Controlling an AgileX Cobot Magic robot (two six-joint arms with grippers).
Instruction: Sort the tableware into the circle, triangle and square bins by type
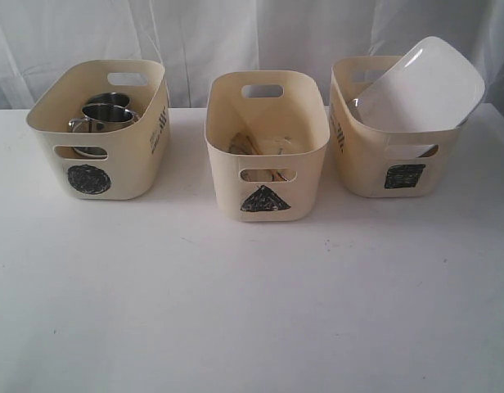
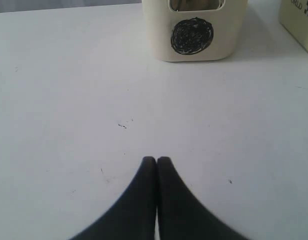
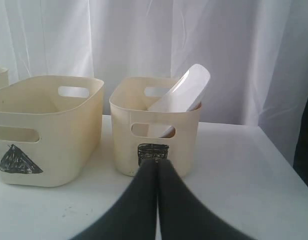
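Observation:
Three cream tubs stand in a row. The circle tub [image 1: 101,131] at the left holds two steel mugs [image 1: 105,115]. In the middle, the triangle tub [image 1: 267,147] holds wooden chopsticks [image 1: 245,144] with pale cutlery I cannot make out. A large white square plate [image 1: 422,86] leans out of the square tub [image 1: 391,135] at the right. My left gripper [image 2: 156,159] is shut and empty over bare table, short of the circle tub [image 2: 194,30]. Shut and empty too, my right gripper [image 3: 157,162] points at the square tub [image 3: 155,125], whose plate [image 3: 181,95] sticks up. Neither arm shows in the exterior view.
A white curtain [image 1: 252,33] hangs close behind the tubs. The white table [image 1: 252,303] stretches in front of them. The triangle tub [image 3: 44,130] stands beside the square tub in the right wrist view. A dark edge [image 3: 305,135] runs down that view's side.

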